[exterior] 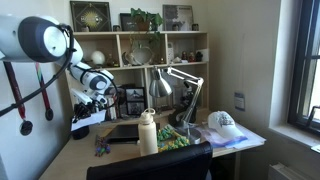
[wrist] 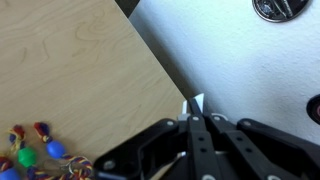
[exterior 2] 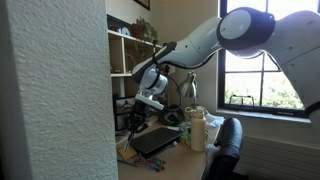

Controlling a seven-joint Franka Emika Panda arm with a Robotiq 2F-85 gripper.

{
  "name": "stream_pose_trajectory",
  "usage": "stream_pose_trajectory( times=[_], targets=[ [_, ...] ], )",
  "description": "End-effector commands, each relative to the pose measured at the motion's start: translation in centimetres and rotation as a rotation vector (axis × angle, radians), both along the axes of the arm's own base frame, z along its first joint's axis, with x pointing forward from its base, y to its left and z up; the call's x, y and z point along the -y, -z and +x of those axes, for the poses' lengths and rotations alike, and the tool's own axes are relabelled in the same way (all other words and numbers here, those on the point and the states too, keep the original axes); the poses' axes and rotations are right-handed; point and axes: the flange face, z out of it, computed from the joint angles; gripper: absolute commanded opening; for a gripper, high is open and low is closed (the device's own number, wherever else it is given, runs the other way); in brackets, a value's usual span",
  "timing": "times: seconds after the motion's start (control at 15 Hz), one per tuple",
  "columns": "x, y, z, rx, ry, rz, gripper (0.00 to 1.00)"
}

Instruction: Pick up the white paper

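Note:
My gripper (wrist: pixel 197 122) is shut, and a thin white sliver of the white paper (wrist: pixel 196 102) sticks out between the fingertips. In the wrist view the gripper hangs over the desk's edge, beside a white wall. In both exterior views the gripper (exterior: pixel 92 104) (exterior 2: pixel 150 101) is raised above the desk's end by the wall. A small white piece (exterior 2: pixel 153 98) shows at the fingers. Most of the sheet shows below the fingers.
A white bottle (exterior: pixel 148 132) (exterior 2: pixel 197 130), a black laptop (exterior: pixel 122 132) (exterior 2: pixel 155 142), a desk lamp (exterior: pixel 185 80) and a white cap (exterior: pixel 222 122) on pale papers stand on the wooden desk (wrist: pixel 70 70). Coloured beads (wrist: pixel 40 152) lie near the gripper. A shelf (exterior: pixel 140 50) stands behind and a chair back (exterior: pixel 150 165) in front.

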Motion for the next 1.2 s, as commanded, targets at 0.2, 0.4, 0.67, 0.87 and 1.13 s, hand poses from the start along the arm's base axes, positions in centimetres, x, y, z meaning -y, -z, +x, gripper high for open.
stream_pose_trajectory(
  times=[0.2,0.4,0.67,0.87,1.13],
  targets=[
    [-0.9,2.1,-1.0,-0.021,-0.141,0.106,0.0],
    [-1.7,3.2,-2.4,-0.023,-0.291,0.209,0.0],
    [-2.6,4.0,-5.0,-0.079,-0.476,0.342,0.0],
    [-2.9,4.9,-7.2,-0.17,-0.594,0.431,0.0],
    [-1.8,6.8,-9.2,-0.294,-0.677,0.52,0.0]
  ],
)
